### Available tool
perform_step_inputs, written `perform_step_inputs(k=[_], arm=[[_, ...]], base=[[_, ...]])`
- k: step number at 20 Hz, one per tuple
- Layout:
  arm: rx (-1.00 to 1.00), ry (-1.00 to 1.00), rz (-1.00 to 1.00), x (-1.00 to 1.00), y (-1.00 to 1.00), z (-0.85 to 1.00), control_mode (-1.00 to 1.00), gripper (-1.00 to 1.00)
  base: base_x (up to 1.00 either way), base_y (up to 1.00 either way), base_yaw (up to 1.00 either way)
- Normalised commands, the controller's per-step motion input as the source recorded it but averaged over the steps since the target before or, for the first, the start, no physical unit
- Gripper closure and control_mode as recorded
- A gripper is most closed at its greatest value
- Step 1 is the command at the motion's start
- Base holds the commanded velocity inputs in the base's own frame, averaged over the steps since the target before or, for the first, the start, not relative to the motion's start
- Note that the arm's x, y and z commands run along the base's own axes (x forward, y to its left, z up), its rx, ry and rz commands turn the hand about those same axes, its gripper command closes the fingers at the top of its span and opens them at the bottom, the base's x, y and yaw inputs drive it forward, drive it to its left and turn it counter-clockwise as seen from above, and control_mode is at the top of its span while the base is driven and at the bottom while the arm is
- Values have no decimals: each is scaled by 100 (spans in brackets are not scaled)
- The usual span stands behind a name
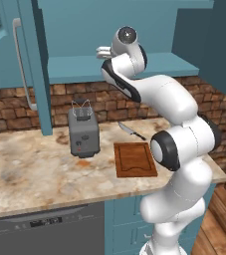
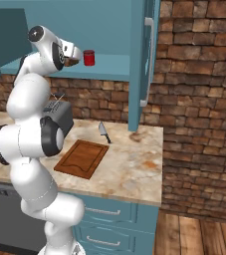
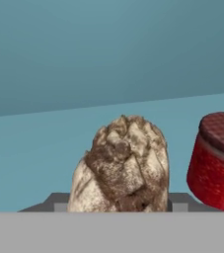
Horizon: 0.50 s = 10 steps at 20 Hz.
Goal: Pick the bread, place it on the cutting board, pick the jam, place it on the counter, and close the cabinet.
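The bread point(image 3: 121, 168), a brown speckled chunk, sits on the teal shelf of the open cabinet point(image 1: 84, 67), right in front of the hand camera. My gripper point(image 3: 118, 205) reaches into the cabinet point(image 2: 76, 56), and its fingertips point(image 3: 59, 203) press against both sides of the bread. The jam point(image 2: 88, 58), a red jar, stands on the shelf just right of the bread point(image 3: 217, 168). Below, the cutting board point(image 1: 134, 159) lies flat and bare on the counter point(image 1: 30, 169).
A grey toaster point(image 1: 83, 132) stands left of the board, and a knife point(image 1: 130, 130) lies behind it. The cabinet's doors hang open at left point(image 1: 5, 40) and right point(image 2: 144, 64). Behind the counter runs a brick wall.
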Motion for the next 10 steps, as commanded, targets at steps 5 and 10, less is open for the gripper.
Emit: perform_step_inputs(k=[5,10], arm=[[0,0,0,1,0,-4,-100,100],[0,0,0,0,0,0,-100,100]], base=[[0,0,0],[0,0,0]])
